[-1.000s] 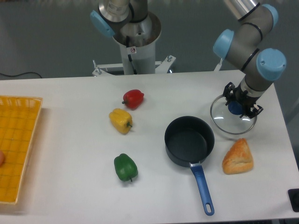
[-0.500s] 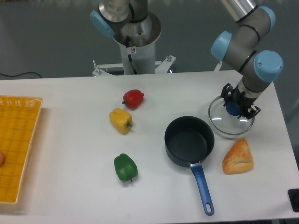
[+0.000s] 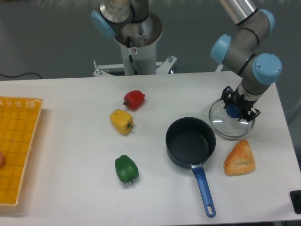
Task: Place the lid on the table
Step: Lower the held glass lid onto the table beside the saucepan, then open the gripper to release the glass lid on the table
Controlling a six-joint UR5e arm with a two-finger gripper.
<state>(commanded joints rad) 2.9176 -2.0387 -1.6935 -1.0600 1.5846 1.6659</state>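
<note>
With the gripper (image 3: 239, 111) clamped on the lid (image 3: 232, 121) by its blue knob, a careless release could knock it against the nearby saucepan (image 3: 190, 142) or bread (image 3: 239, 158) on the tabletop (image 3: 70, 188).

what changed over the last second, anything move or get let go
The gripper came down slightly and drifted a touch left, taking the lid with it; its fingers remain around the blue knob, so nothing was let go. Whether the lid touches the table cannot be told. The saucepan, bread, three peppers and basket stayed put.
</note>
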